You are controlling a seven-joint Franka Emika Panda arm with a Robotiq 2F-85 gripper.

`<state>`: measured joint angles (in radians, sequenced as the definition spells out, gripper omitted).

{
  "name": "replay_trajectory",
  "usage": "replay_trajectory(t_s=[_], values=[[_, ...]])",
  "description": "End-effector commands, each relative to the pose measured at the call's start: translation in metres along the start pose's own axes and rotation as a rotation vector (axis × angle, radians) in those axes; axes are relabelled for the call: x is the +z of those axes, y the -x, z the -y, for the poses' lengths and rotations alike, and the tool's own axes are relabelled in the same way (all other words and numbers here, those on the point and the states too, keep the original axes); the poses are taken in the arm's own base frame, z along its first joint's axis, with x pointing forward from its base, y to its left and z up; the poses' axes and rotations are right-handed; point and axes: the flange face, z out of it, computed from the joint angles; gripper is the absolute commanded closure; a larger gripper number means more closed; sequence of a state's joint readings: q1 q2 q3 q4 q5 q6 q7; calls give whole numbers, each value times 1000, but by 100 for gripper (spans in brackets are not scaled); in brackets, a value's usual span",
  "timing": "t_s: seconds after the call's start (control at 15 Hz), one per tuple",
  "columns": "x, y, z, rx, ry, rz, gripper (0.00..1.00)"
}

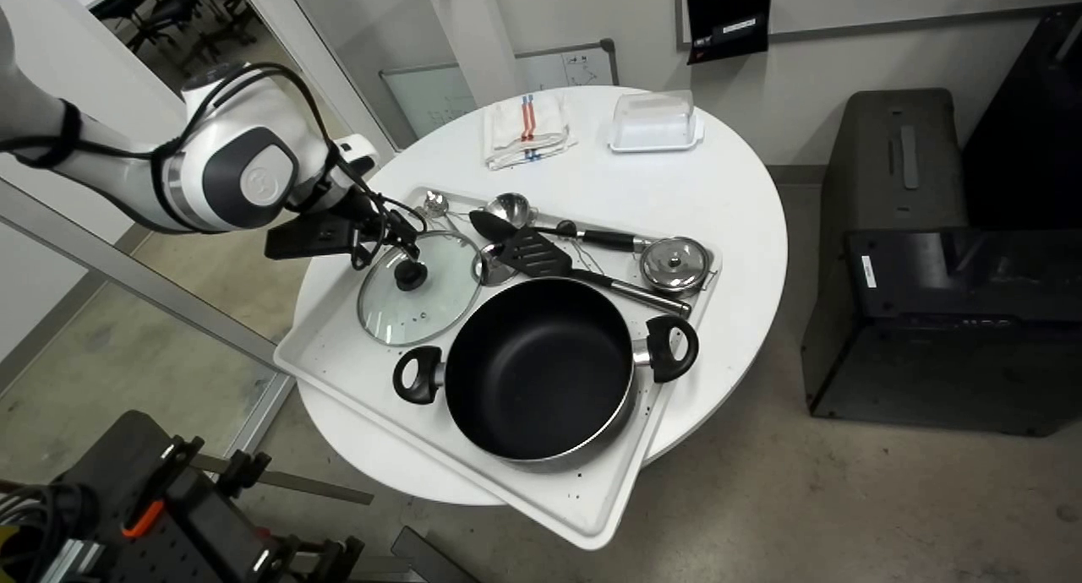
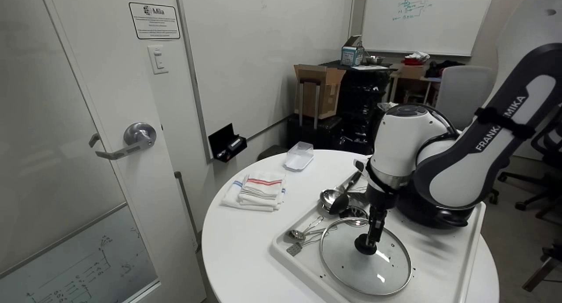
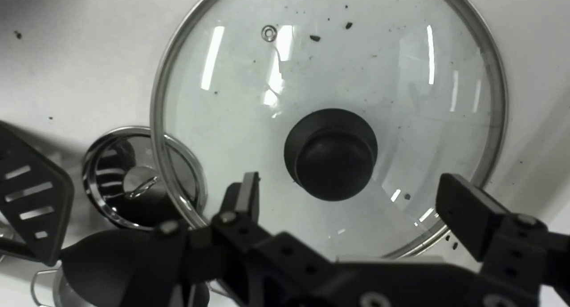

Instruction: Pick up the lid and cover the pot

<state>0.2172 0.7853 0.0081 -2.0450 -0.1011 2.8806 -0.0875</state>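
Fingers (image 3: 465, 209) are standing spread wider than the knob (image 3: 336, 167), presumably to straddle it, while in an exterior view lid (image 1: 423, 317) is lying toward left edge of desk (image 1: 735, 203), beside pot (image 1: 541, 372).

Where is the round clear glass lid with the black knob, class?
In an exterior view, the lid lies on the white rectangular tray, upper left of the round black pot. In the wrist view, the open black gripper reaches over it.
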Motion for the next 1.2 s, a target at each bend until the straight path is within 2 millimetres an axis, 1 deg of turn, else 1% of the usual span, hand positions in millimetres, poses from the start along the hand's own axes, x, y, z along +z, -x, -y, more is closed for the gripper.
replay_trajectory(t_s=[0.0, 0.47, 0.73, 0.8, 0.87, 0.93, 1.13], values=[[16, -11, 2, -14, 31, -23, 0], [35, -15, 3, -27, 39, -18, 0], [42, -14, 6, -33, 36, -12, 0], [42, -13, 6, -36, 35, -11, 12], [41, -13, 8, -35, 28, -6, 27], [40, -12, 9, -37, 26, -8, 33], [39, -12, 11, -41, 19, -12, 57]])
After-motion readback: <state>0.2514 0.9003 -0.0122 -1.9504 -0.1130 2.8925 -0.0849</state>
